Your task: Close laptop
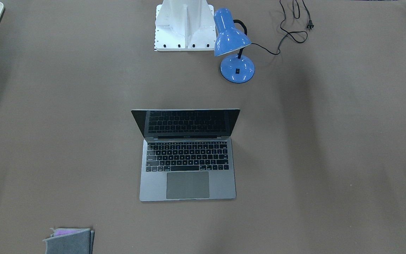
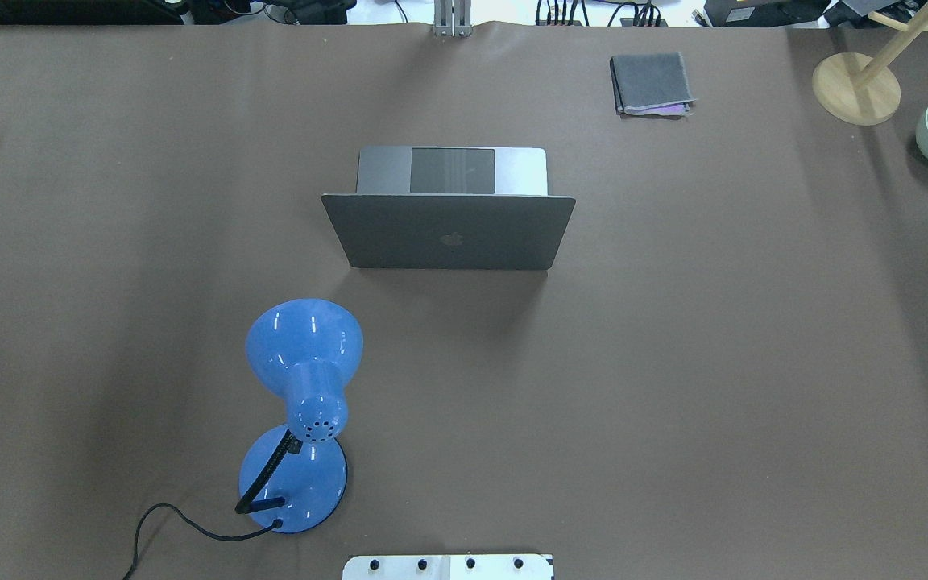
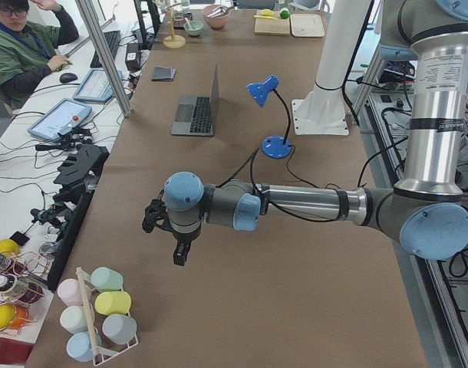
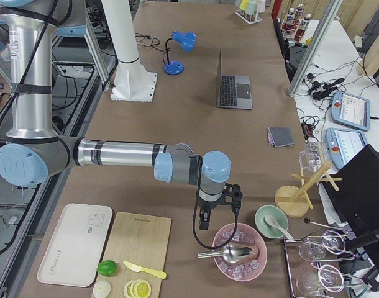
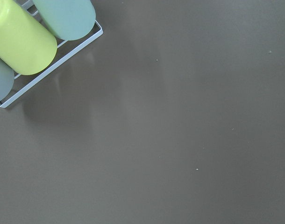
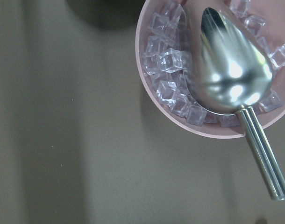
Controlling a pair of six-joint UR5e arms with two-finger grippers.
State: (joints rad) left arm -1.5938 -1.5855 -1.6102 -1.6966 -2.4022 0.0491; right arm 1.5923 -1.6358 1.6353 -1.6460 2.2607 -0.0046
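The laptop (image 1: 187, 173) is a slim silver-grey one and stands open in the middle of the table. Its dark screen is upright and its black keys and trackpad show. In the overhead view I see the back of its lid (image 2: 452, 234) with the logo. It also shows far off in the exterior left view (image 3: 196, 113) and the exterior right view (image 4: 233, 92). My left gripper (image 3: 154, 218) hangs far from the laptop near the table's left end. My right gripper (image 4: 233, 195) hangs far from it near the right end. Both are open.
A blue desk lamp (image 2: 303, 403) with a loose black cord stands between my base (image 1: 185, 24) and the laptop. A folded grey cloth (image 2: 651, 83) lies beyond the laptop. A rack of cups (image 5: 25, 42) is below my left wrist. A pink bowl (image 6: 198, 126) with ice and a metal scoop is below my right.
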